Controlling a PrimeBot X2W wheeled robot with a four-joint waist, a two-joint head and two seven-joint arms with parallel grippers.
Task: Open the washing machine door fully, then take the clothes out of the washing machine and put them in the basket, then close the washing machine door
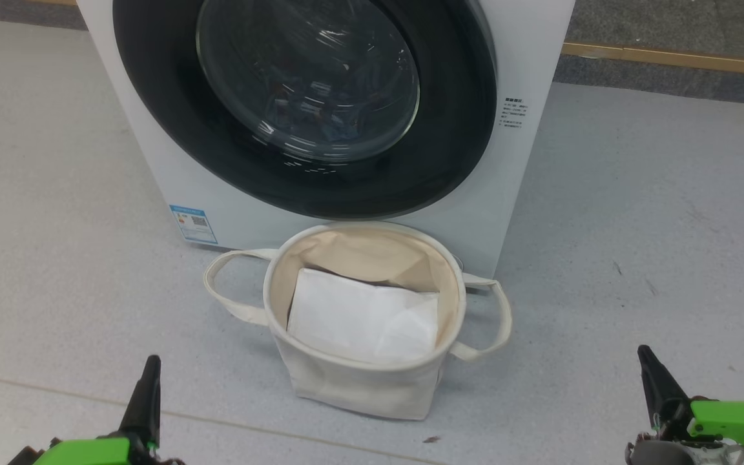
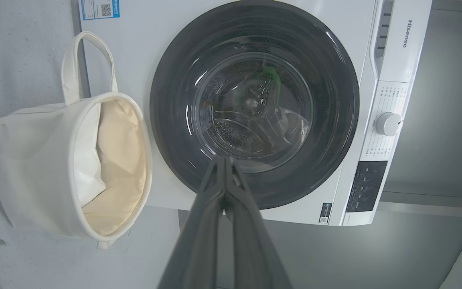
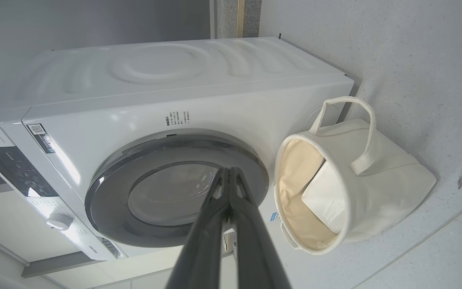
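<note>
Left tool (image 1: 150,368) and right tool (image 1: 646,361) are both clenched, fingers pressed together on nothing. They sit low at either side of the head view, well apart from everything else. Between them, on the floor (image 1: 637,226), the basket (image 1: 359,387) stands upright with its mouth open, just in front of the washing machine (image 1: 152,148). It holds a white folded sheet (image 1: 362,316) (not part of the load). Behind it the washing machine door (image 1: 462,129) is shut. Assessment: the door is rigid and hinged, its glossy black ring offers little friction, and the glass bowl (image 1: 307,77) should not be knocked. A shallow notch (image 3: 142,145) shows at the ring's edge beside the small printed text, on the robot's right. That is the likely hold, with a finger hooked behind the rim. The clothes cannot be made out through the reflecting glass. They are presumably in the drum, soft and light, and best pinched at a bunched fold.
</note>
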